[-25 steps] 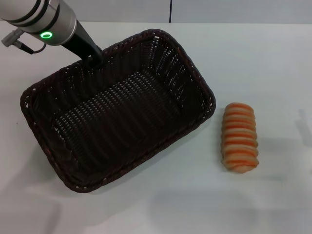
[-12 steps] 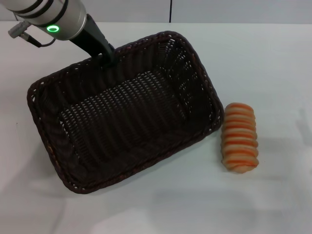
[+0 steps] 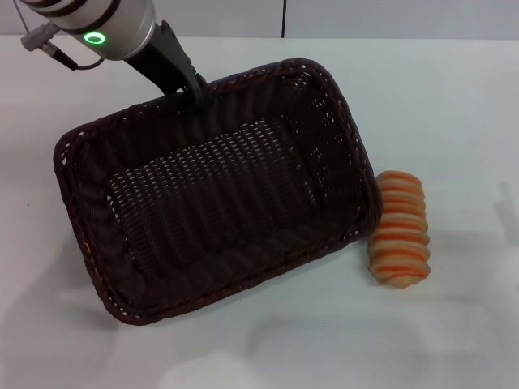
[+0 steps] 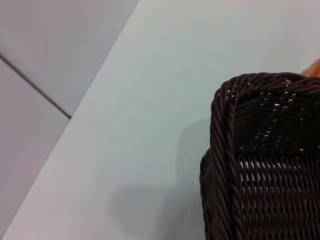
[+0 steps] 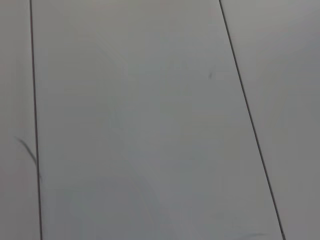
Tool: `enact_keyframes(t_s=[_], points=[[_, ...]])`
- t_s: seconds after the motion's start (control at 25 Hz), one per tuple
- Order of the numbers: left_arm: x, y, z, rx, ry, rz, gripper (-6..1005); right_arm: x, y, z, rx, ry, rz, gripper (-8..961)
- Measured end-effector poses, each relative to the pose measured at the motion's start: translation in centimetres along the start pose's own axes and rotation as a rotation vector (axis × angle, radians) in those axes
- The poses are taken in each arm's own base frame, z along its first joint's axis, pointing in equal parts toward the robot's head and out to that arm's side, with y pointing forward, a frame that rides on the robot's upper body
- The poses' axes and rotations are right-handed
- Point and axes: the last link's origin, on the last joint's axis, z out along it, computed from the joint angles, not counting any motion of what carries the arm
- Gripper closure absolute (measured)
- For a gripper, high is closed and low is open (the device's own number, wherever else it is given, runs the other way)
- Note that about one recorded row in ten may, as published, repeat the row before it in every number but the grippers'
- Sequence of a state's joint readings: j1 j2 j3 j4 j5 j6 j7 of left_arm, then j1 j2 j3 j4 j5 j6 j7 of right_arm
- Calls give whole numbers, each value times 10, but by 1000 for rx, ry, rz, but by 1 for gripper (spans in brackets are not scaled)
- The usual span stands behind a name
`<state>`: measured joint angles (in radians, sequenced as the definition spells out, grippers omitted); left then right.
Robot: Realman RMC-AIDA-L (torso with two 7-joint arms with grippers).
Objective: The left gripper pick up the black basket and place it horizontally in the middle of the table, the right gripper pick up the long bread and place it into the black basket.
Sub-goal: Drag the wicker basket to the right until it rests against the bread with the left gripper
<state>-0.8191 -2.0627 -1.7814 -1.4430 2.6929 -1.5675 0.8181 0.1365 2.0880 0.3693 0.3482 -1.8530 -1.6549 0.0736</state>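
**Left pincer grips the basket's far rim**

In the head view the left pincer (image 3: 192, 91) comes in from eleven o'clock, its black fingers clamped on the far braided rim of the black basket (image 3: 215, 203). The basket hangs skewed just above the white desk (image 3: 454, 105), one corner toward one o'clock. The long bread (image 3: 398, 229) lies at three o'clock from the basket, just beside its right corner. The right pincer appears in no view.
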Motion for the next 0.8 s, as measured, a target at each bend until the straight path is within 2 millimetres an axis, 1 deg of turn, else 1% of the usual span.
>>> enact_keyframes(t_s=[0.32,0.36,0.48,0.8], points=[[7,2,2,-74,-2,62,799,0,1,-3,-7,3,1,130],[10,3,3,-110,14,75,799,0,1,-4,-6,3,1,130],[13,6,6,-146,30,96,797,0,1,-7,1,5,-1,130],[16,9,13,-188,31,141,793,-1,0,-10,4,1,-4,132]])
